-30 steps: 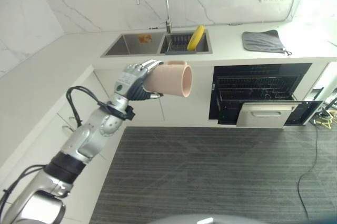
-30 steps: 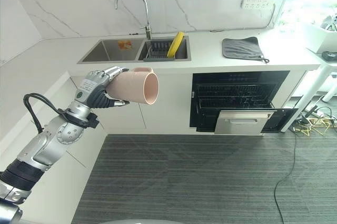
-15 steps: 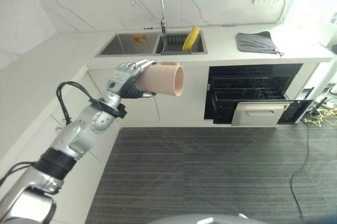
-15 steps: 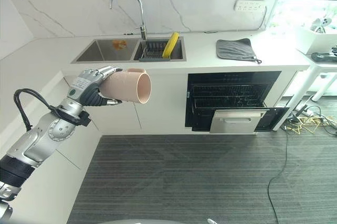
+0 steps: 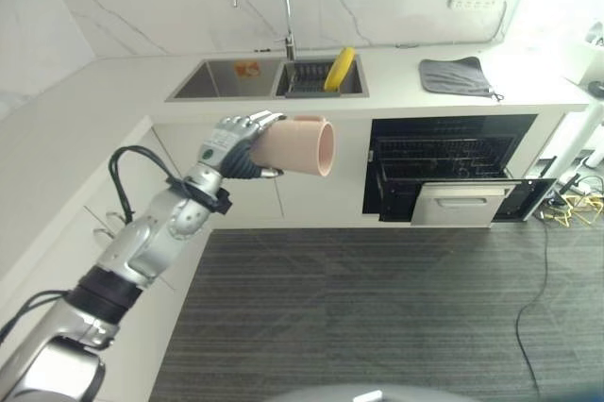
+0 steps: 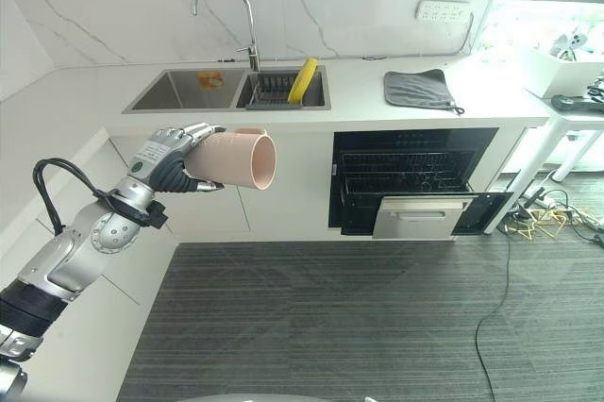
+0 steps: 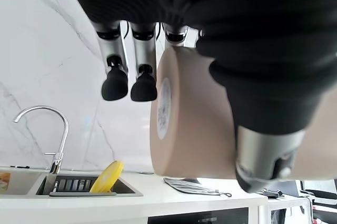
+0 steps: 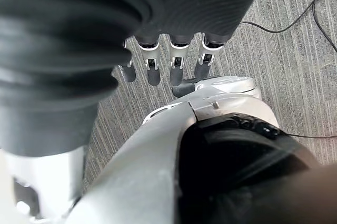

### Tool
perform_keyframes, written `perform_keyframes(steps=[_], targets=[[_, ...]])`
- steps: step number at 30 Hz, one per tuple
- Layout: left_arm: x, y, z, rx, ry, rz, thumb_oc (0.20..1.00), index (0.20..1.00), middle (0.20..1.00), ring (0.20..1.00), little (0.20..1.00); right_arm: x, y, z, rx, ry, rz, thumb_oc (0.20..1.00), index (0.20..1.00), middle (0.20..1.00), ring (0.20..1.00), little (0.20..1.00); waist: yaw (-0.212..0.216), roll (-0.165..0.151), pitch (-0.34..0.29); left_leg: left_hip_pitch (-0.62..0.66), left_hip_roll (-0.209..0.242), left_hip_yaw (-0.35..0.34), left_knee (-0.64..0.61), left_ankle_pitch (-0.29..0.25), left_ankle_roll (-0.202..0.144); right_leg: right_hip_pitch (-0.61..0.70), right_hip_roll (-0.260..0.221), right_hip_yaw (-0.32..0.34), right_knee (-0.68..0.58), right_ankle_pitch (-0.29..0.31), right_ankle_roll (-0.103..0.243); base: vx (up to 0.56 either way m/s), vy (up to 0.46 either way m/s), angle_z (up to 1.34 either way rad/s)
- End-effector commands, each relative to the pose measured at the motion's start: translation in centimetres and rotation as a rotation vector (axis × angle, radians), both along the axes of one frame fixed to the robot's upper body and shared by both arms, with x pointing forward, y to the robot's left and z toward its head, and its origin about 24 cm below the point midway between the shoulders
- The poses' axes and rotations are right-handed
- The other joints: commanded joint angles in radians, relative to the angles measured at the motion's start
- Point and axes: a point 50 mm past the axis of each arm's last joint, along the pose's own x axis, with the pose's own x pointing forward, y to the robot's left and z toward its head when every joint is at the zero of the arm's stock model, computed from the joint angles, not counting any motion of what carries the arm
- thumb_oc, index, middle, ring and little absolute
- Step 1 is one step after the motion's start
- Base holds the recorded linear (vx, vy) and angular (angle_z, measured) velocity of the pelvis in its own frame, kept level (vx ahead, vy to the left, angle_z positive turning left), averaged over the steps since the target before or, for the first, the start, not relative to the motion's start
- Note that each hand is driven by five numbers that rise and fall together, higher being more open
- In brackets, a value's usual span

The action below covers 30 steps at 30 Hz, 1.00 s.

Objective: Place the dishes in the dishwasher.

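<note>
You've got the left hand point(image 5: 231, 142) up at about counter height, out in front of the white cabinet fronts, with its fingers and thumb curled round a beige cup point(image 5: 294, 144). The cup lies on its side in the grip, open mouth facing right toward the dishwasher point(image 5: 458, 168). In the left wrist view you can see the thumb wrapped across the cup's side while two dark fingertips point(image 7: 129, 84) stick out past its base, not touching it.

The dishwasher sits under the counter, well to the right of the cup. Its door is open and the dark wire rack point(image 6: 406, 174) shows inside, with a silver drawer-front panel point(image 6: 416, 217) hanging out below it.

Up on the counter point(image 5: 396, 76) there's a double sink point(image 6: 229, 91) with a curved chrome tap point(image 6: 226, 6) behind it. A yellow dish point(image 5: 338, 68) stands tilted in the right-hand basin's rack. A grey cloth point(image 5: 457, 75) lies flat on the counter further right, above the dishwasher.

Your right hand point(image 8: 168, 63) shows in its own wrist view, hanging over the grey striped carpet point(image 5: 377, 317) with fingers straight and relaxed, holding nothing.
</note>
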Motion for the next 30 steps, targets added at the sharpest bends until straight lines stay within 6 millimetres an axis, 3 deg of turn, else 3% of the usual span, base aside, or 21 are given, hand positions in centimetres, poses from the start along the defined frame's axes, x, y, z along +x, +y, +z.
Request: perform_keyframes(steps=[1,6,8,9,10,12,13,14,16,17,18,19,21,22,24,25,28,29,30], targets=[[0.7,-0.7,5.3,-0.047,-0.213,-0.026,0.2,0.2,0.2,0.2,0.2,1.3,-0.3,0.1,-0.015,-0.012,0.011,1.0,1.0,1.0,1.0,1.0,-0.004,-0.004,0.006,0.011,0.014,-0.016,0.005,-0.08,0.017,0.002,-0.057,-0.031,0.06,-0.038,0.072,0.01,0.086,-0.04],[0.6,-0.5,5.3,-0.051,-0.221,-0.022,0.2,0.2,0.2,0.2,0.2,1.6,-0.2,0.1,-0.033,-0.041,0.0,1.0,1.0,1.0,1.0,1.0,-0.005,0.0,0.015,0.016,-0.003,-0.022,0.005,-0.086,0.041,-0.022,-0.065,-0.018,0.125,-0.056,0.078,0.01,0.11,-0.05],[0.6,-0.4,5.4,-0.044,-0.235,-0.024,0.2,0.2,0.2,0.2,0.2,2.3,-0.2,0.2,-0.048,-0.068,-0.012,1.0,1.0,1.0,1.0,1.0,-0.01,0.003,0.038,0.014,-0.016,-0.025,0.013,-0.092,0.067,-0.087,-0.062,-0.017,0.322,-0.058,0.087,-0.04,0.081,-0.19],[0.7,-0.4,5.6,-0.044,-0.244,-0.024,0.2,0.2,0.2,0.2,0.2,2.6,-0.3,0.3,-0.056,-0.085,-0.018,1.0,1.0,1.0,1.0,1.0,-0.015,0.004,0.06,0.011,-0.02,-0.044,0.019,-0.087,0.077,-0.144,-0.065,-0.004,0.431,-0.026,0.099,-0.05,-0.019,-0.31],[0.9,-0.4,5.8,-0.049,-0.253,-0.025,0.2,0.2,0.2,0.2,0.2,3.1,-0.4,0.4,-0.063,-0.107,-0.031,1.0,1.0,1.0,1.0,1.0,-0.016,0.0,0.082,0.003,-0.023,-0.065,0.032,-0.085,0.081,-0.198,-0.088,0.001,0.453,0.031,0.097,0.03,-0.204,-0.26],[1.3,-0.3,6.0,-0.046,-0.258,-0.017,0.2,0.2,0.2,0.2,0.2,3.6,-0.2,0.4,-0.061,-0.118,-0.035,1.0,1.0,1.0,1.0,1.0,-0.024,-0.015,0.102,0.019,-0.025,-0.088,0.047,-0.108,0.07,-0.242,-0.161,0.009,0.347,0.126,0.109,0.23,-0.666,0.33],[1.2,0.8,6.4,-0.037,-0.278,0.007,0.2,0.2,0.2,0.2,0.2,3.9,-0.4,0.5,-0.051,-0.105,-0.026,1.0,1.0,1.0,1.0,1.0,-0.021,-0.021,0.105,0.051,0.042,-0.072,0.047,-0.123,0.029,-0.227,-0.181,0.031,0.236,0.12,0.146,0.38,-1.07,0.39],[1.0,0.9,6.1,-0.053,-0.273,0.016,0.2,0.2,0.2,0.2,0.2,3.8,-0.6,0.5,-0.05,-0.101,-0.026,1.0,1.0,1.0,1.0,1.0,-0.015,-0.022,0.094,0.048,0.078,-0.067,0.062,-0.111,0.007,-0.182,-0.151,0.015,0.215,0.051,0.136,0.39,-1.09,0.02],[0.5,0.7,5.8,-0.07,-0.275,0.022,0.2,0.2,0.2,0.2,0.2,3.8,-0.9,0.6,-0.06,-0.102,-0.023,1.0,1.0,1.0,1.0,1.0,-0.016,-0.023,0.084,0.048,0.136,-0.061,0.079,-0.093,-0.021,-0.149,-0.103,0.021,0.229,-0.031,0.097,0.26,-0.656,-0.28],[0.3,0.1,5.7,-0.09,-0.268,0.014,0.2,0.2,0.2,0.2,0.2,3.4,-1.8,0.8,-0.09,-0.095,-0.042,1.0,1.0,1.0,1.0,1.0,-0.023,-0.036,0.072,0.019,0.192,-0.045,0.129,-0.078,-0.035,-0.1,-0.05,0.035,0.229,-0.089,0.048,0.42,-0.906,-0.29],[0.5,-0.7,5.4,-0.101,-0.262,0.008,0.2,0.2,0.2,0.2,0.2,2.9,-2.5,0.8,-0.107,-0.069,-0.046,1.0,1.0,1.0,1.0,1.0,-0.032,-0.044,0.069,-0.023,0.226,0.022,0.195,-0.044,-0.051,-0.058,-0.021,-0.002,0.198,-0.1,0.013,0.41,-0.804,0.47],[0.6,-0.9,5.1,-0.106,-0.258,0.007,0.2,0.2,0.2,0.2,0.2,2.7,-2.7,0.9,-0.11,-0.065,-0.054,1.0,1.0,1.0,1.0,1.0,-0.035,-0.043,0.072,-0.035,0.232,0.027,0.225,-0.035,-0.057,-0.046,-0.014,-0.01,0.192,-0.107,0.006,0.29,-0.469,0.68],[0.5,-0.3,4.7,-0.108,-0.248,0.03,0.2,0.2,0.2,0.2,0.2,2.6,-2.7,0.9,-0.109,-0.06,-0.04,1.0,1.0,1.0,1.0,1.0,-0.02,-0.038,0.074,-0.053,0.153,-0.038,0.235,-0.089,-0.024,-0.04,0.001,0.012,0.187,-0.11,-0.003,0.2,-0.134,0.49],[0.3,-0.1,4.5,-0.107,-0.247,0.036,0.2,0.2,0.2,0.2,0.2,2.7,-2.6,0.8,-0.103,-0.053,-0.027,1.0,1.0,1.0,1.0,1.0,-0.008,-0.032,0.072,-0.053,0.12,-0.064,0.198,-0.081,-0.017,-0.04,0.013,0.015,0.183,-0.11,-0.007,0.2,-0.048,-0.42],[0.1,0.0,4.3,-0.105,-0.248,0.032,0.2,0.2,0.2,0.2,0.2,2.6,-2.4,0.8,-0.098,-0.047,-0.019,1.0,1.0,1.0,1.0,1.0,0.004,-0.02,0.072,-0.058,0.107,-0.083,0.132,-0.039,-0.032,-0.034,0.027,0.007,0.18,-0.118,-0.009,0.19,0.038,-0.63],[0.0,-0.2,4.3,-0.113,-0.253,0.026,0.2,0.2,0.2,0.2,0.2,3.0,-2.4,0.8,-0.097,-0.055,-0.017,1.0,1.0,1.0,1.0,1.0,0.019,-0.009,0.084,-0.096,0.103,-0.097,0.08,0.032,-0.07,-0.009,0.038,0.014,0.169,-0.13,-0.007,0.2,0.113,-0.44],[0.0,-0.6,4.3,-0.127,-0.261,0.006,0.2,0.2,0.2,0.2,0.2,3.3,-2.3,0.9,-0.099,-0.075,-0.015,1.0,1.0,1.0,1.0,1.0,0.041,0.003,0.093,-0.19,0.112,-0.065,0.037,0.124,-0.1,0.034,0.039,-0.005,0.141,-0.144,-0.01,0.15,0.119,0.29],[0.1,-0.6,4.3,-0.128,-0.261,0.0,0.2,0.2,0.2,0.2,0.2,3.3,-2.3,0.8,-0.102,-0.075,-0.016,1.0,1.0,1.0,1.0,1.0,0.042,0.005,0.091,-0.198,0.112,-0.054,0.033,0.13,-0.101,0.036,0.04,-0.01,0.139,-0.147,-0.011,0.28,0.305,0.32],[0.2,-0.5,4.1,-0.114,-0.252,-0.011,0.2,0.2,0.2,0.2,0.2,3.1,-2.1,0.7,-0.113,-0.061,-0.029,1.0,1.0,1.0,1.0,1.0,0.052,0.005,0.079,-0.187,0.085,-0.057,0.033,0.105,-0.079,0.039,0.03,-0.017,0.146,-0.155,-0.01,0.32,0.357,0.16]])
